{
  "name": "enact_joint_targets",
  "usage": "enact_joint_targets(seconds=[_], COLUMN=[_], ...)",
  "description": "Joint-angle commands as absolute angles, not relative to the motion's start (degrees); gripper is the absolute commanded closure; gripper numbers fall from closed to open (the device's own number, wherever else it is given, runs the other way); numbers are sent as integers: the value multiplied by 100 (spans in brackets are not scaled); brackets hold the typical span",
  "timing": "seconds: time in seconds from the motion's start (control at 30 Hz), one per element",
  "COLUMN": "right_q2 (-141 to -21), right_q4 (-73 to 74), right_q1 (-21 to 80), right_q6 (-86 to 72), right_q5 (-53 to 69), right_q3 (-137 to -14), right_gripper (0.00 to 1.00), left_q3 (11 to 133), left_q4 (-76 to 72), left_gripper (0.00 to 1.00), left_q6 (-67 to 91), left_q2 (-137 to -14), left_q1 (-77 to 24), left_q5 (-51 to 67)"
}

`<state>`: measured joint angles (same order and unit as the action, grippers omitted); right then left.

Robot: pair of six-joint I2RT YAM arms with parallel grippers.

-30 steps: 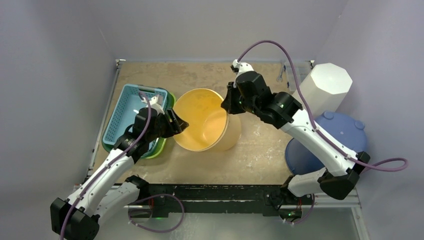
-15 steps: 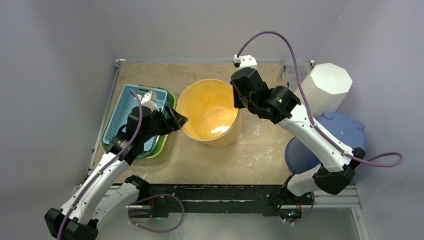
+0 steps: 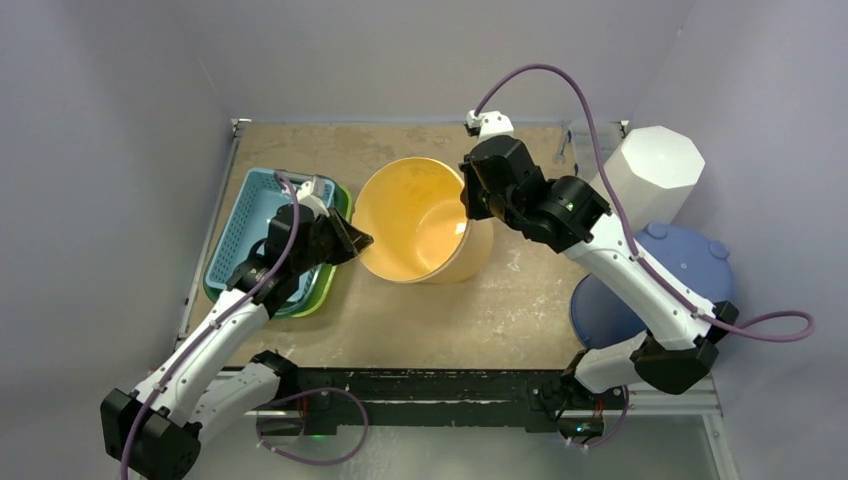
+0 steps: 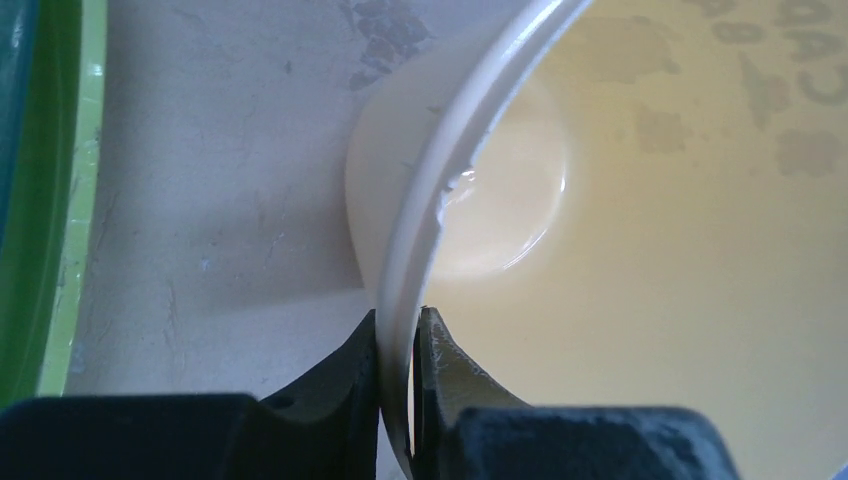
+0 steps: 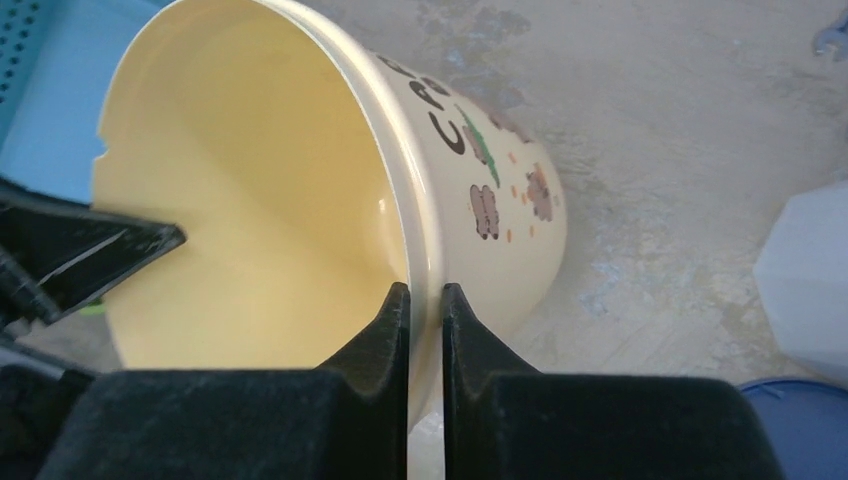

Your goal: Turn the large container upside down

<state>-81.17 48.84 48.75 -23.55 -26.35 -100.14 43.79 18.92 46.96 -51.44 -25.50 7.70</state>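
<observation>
Opposite sides of large container (image 3: 415, 235) rim: left gripper (image 4: 400, 322), right gripper (image 5: 426, 298) each pinching; uneven rotation risking thin rim slipping free.

Pale yellow large container (image 3: 415, 225), tilted, mouth up and sideways

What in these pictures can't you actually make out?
Right wrist view: the lettering on the large container curves away round its wall; only the first letters show.
Top view: the green tray is mostly hidden under the blue basket.
Top view: the blue bin is partly covered by the right arm and the white canister.
</observation>
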Motion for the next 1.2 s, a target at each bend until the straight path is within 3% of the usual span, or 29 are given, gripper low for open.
enact_joint_targets(seconds=[0.0, 0.23, 0.63, 0.97, 1.17], right_q2=[-7615, -7514, -7507, -7766, -7887], right_q4=[4172, 3561, 3257, 3671, 4436], right_q1=[4829, 4834, 4773, 4703, 4720], right_q6=[-2528, -3002, -3060, -2967, -2689], right_q5=[-1703, -783, -808, -500, -1030], right_q3=[-9788, -9115, -9001, -9237, -9620], right_gripper=[100, 93, 60, 59, 55], left_q3=[4238, 3650, 3092, 2958, 2896], left_q4=[1413, 678, 255, 407, 314], left_gripper=[96, 100, 100, 100, 100], left_q6=[4701, 4906, 4914, 4995, 5094], left_q2=[-5159, -5113, -4875, -4753, -4787], left_q1=[-2542, -2542, -2540, -2542, -2540], left_q5=[1049, 1169, 1158, 929, 800])
